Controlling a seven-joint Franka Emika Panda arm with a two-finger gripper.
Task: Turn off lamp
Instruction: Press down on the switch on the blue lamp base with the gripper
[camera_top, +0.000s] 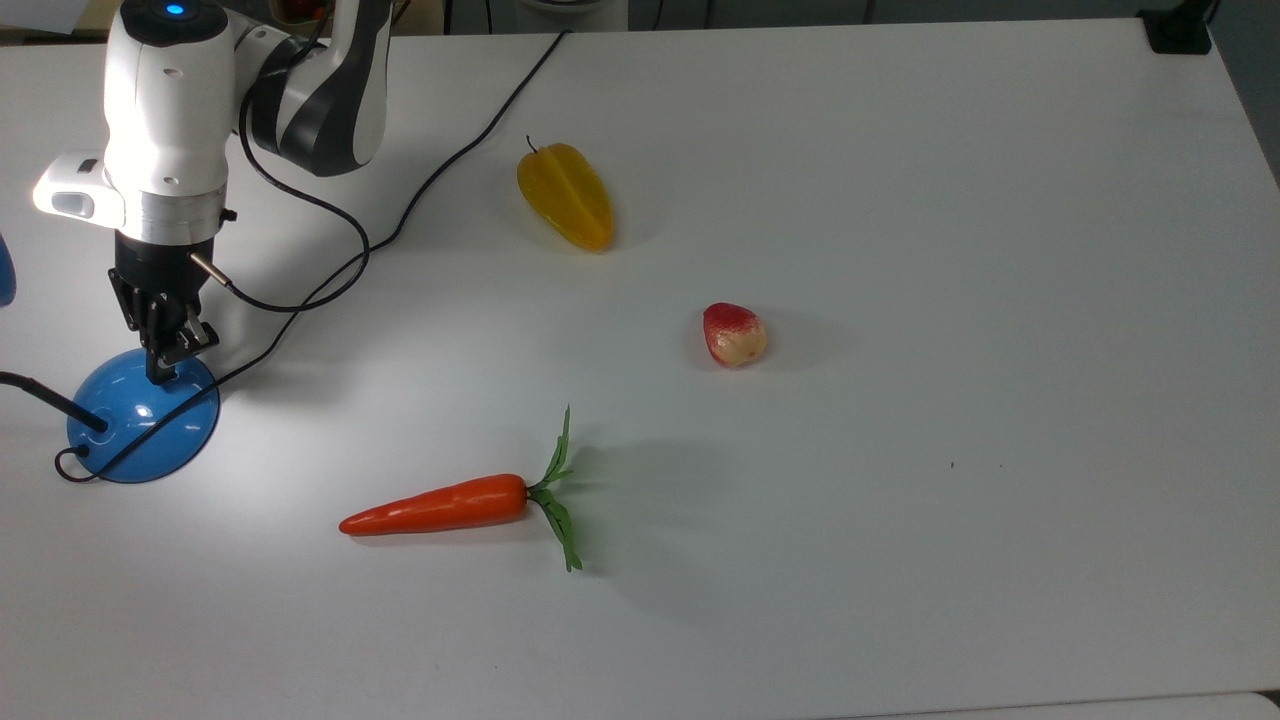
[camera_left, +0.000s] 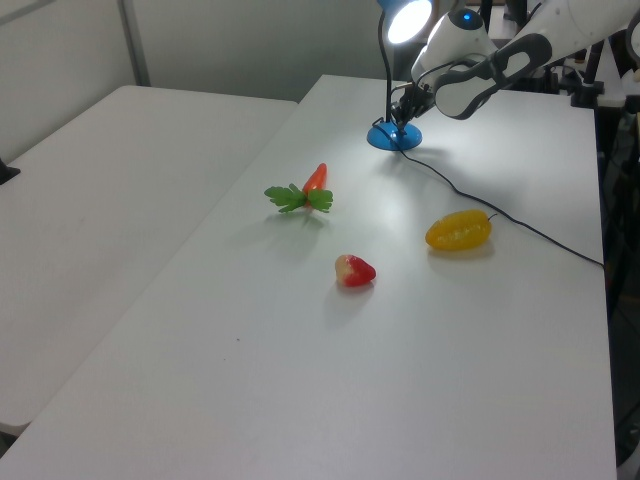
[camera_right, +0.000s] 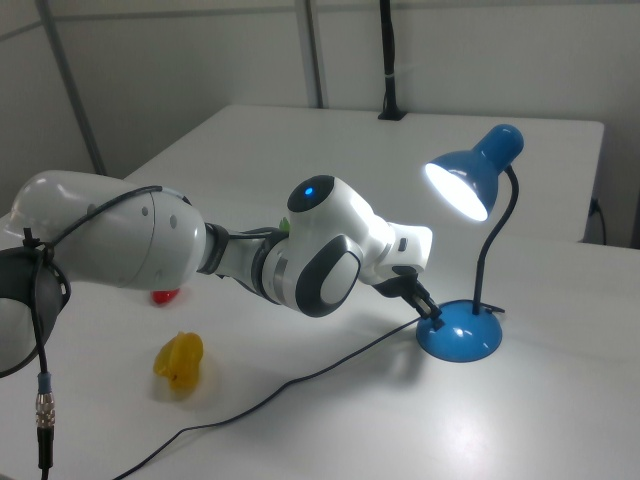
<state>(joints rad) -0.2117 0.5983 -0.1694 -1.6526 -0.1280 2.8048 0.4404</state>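
Glowing brightly from its blue head in the right view, the lamp (camera_right: 459, 330) is plainly not off yet, so the one thing the task asks for remains to be done. The lamp stands at the top view's left edge of the white worktop (camera_top: 900, 500), its glossy blue base (camera_top: 143, 417) resting flat with the thin black neck rising from it. The gripper (camera_top: 160, 372) points down onto the upper rim of that base, its fingers drawn close together with nothing between them, and the tips seem to sit on or just at the small black switch; whether they are actually pressing it cannot be told. My reading is that the approach is finished and only the press that flips the switch is left. A black cord (camera_top: 440, 170) runs across the worktop from the far edge toward the base, passing just beside the gripper, but it does not lie over the switch. Well apart from the lamp lie an orange carrot (camera_top: 440, 507), a yellow starfruit (camera_top: 566, 196) and a small red-and-cream fruit (camera_top: 734, 335); none of them stands in the way.
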